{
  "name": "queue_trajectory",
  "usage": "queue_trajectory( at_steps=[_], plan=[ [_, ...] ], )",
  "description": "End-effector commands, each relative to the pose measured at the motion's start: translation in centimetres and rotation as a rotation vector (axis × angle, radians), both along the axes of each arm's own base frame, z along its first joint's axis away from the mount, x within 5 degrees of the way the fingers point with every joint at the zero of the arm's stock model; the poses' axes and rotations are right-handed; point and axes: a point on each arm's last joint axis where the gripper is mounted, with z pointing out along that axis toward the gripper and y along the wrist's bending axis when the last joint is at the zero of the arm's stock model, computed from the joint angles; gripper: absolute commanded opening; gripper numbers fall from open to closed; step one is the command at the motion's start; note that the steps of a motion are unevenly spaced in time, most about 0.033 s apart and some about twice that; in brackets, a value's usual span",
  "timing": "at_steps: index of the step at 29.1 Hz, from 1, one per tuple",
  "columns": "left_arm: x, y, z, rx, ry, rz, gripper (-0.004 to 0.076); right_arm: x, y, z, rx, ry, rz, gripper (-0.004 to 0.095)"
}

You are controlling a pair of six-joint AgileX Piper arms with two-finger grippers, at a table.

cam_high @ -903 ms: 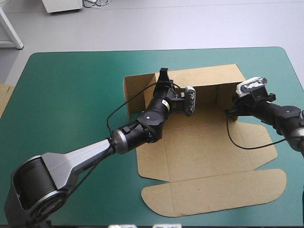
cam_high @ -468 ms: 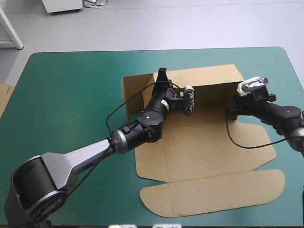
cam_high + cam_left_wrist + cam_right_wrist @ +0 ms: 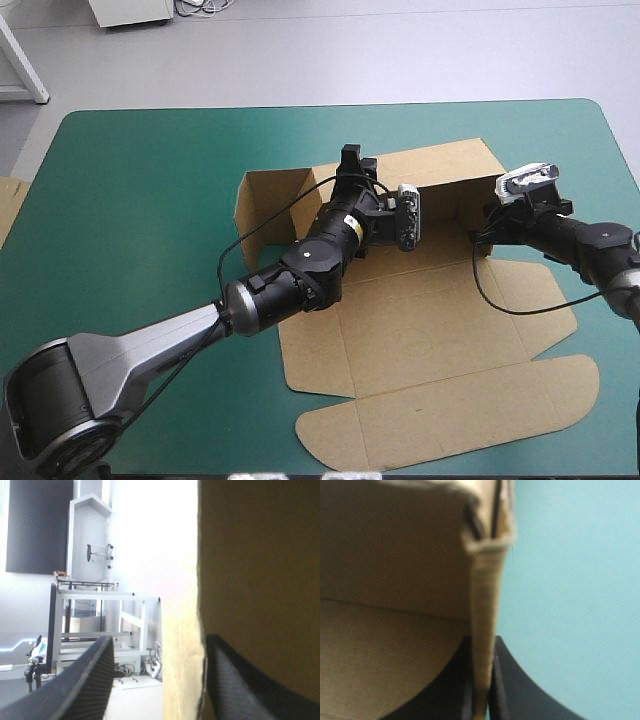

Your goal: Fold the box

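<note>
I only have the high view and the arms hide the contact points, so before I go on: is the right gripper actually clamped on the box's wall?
Observer: Yes. In its wrist view the right gripper is all but shut, with the box wall's edge pinched between its fingers.
Operator: And the left one?
Observer: The left gripper is open; its fingers straddle a raised wall's edge, with a gap between one finger and the board.
Operator: What's outside the right wall?
Observer: The teal-green cover, right beside that wall's outer face.
</note>
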Motion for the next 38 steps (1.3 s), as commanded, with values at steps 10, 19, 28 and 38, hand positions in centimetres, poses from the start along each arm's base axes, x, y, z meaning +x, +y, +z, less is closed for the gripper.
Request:
queue_trajectory(
  at_steps=[10,19,28,38],
  plan=[
    [-7.3,-0.2,4.7,-0.124,0.187,-0.144,0.0397,-0.2,0.0,2.0,0.015,-0.058,-0.009,-0.002],
    [-6.0,12.5,13.8,-0.589,0.229,0.064,0.0384,-0.2,0.0,2.0,0.016,-0.056,-0.016,-0.002],
    [-5.1,26.2,16.7,-0.774,0.104,0.486,0.0384,-0.2,-0.1,2.0,0.046,-0.046,-0.042,-0.002],
    [-4.6,34.1,11.0,-1.152,0.206,0.696,0.0384,-0.2,-0.1,2.0,0.084,-0.03,-0.069,-0.002]
  ],
)
